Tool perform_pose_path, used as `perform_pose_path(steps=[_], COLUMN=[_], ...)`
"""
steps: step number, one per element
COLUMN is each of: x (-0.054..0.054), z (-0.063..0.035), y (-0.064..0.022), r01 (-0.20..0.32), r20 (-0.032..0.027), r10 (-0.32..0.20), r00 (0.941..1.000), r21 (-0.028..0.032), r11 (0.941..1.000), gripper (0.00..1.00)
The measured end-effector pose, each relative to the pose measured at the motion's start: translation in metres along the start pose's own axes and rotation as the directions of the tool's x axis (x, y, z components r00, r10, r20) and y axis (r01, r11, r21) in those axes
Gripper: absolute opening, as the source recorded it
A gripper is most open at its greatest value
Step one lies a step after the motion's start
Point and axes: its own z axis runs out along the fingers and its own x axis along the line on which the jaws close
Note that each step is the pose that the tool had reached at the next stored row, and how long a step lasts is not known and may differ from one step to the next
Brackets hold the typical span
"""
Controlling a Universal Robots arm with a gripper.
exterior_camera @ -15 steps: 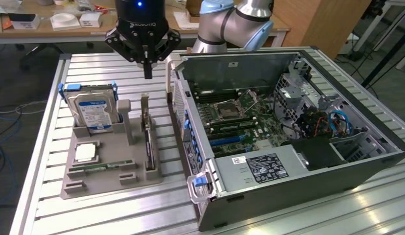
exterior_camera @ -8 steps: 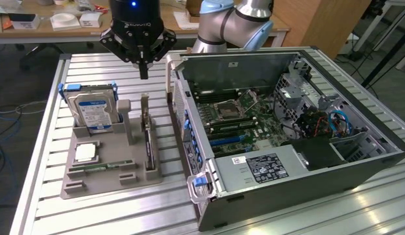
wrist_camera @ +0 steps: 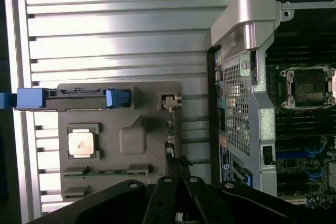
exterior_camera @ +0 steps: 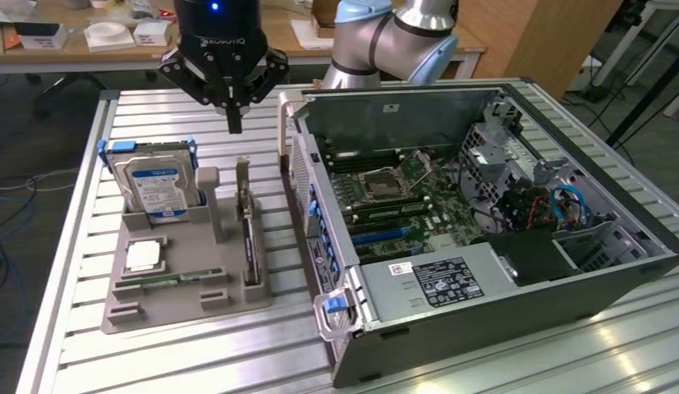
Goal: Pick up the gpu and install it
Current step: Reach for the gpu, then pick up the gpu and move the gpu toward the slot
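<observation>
The gpu (exterior_camera: 247,235) is a thin dark card standing on edge in a slot of the grey holder tray (exterior_camera: 224,300), with its pale bracket end towards the back. My gripper (exterior_camera: 234,123) hangs high above the card, shut with nothing between its fingers. In the wrist view the gpu (wrist_camera: 170,129) appears edge-on, running from its bracket down to the shut gripper (wrist_camera: 176,167). The open computer case (exterior_camera: 350,336) lies to the exterior view's right of the tray, its motherboard (exterior_camera: 405,205) exposed.
On the same tray, a silver hard drive (exterior_camera: 158,187) with a blue-white label stands upright. A processor chip (exterior_camera: 145,256) and a slim green memory stick (exterior_camera: 164,281) lie there too. The slatted metal table (exterior_camera: 185,361) ends close to the tray's left side.
</observation>
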Motion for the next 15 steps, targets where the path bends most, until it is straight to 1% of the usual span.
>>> perform_pose_path(steps=[7, 15], x=[0.0002, 0.0003], z=[0.0003, 0.0049], y=[0.0000, -0.0002], r01=[0.000, 0.000], r20=[-0.0001, 0.0000], r10=[0.000, 0.000], r00=[1.0000, 1.0000], r21=[-0.0001, -0.0001], r11=[1.0000, 1.0000], gripper=[0.11, 0.11])
